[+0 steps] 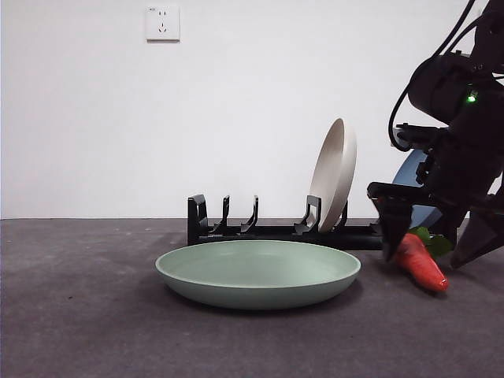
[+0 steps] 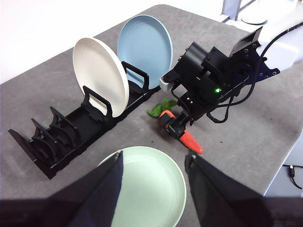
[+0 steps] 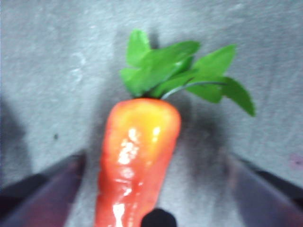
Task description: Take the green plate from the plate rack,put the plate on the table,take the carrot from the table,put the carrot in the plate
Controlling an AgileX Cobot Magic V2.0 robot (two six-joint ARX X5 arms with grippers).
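Beside the rack's point(image 1: 276, 230) blue-plate end the carrot point(image 1: 421, 264) lies on the table point(image 1: 79, 315), my right gripper point(image 1: 433, 244) spread astride it, so I'd sink lower, pinch mid-body, then carry to the green plate point(image 1: 258, 272); left gripper point(image 2: 154, 189) waits spread.

The right gripper point(image 1: 435, 240) hides most of the blue plate point(image 1: 411, 179).

The right pincer point(image 1: 433, 236) is reaching down at about four o'clock in the front view, its black wrist angled steeply toward the tabletop point(image 1: 79, 315) and a green light glowing on its housing. Its jaws are spread wide, one on either side of the carrot point(image 3: 137, 161), not gripping it. The left pincer point(image 2: 154, 189) is hanging high above, jaws parted.
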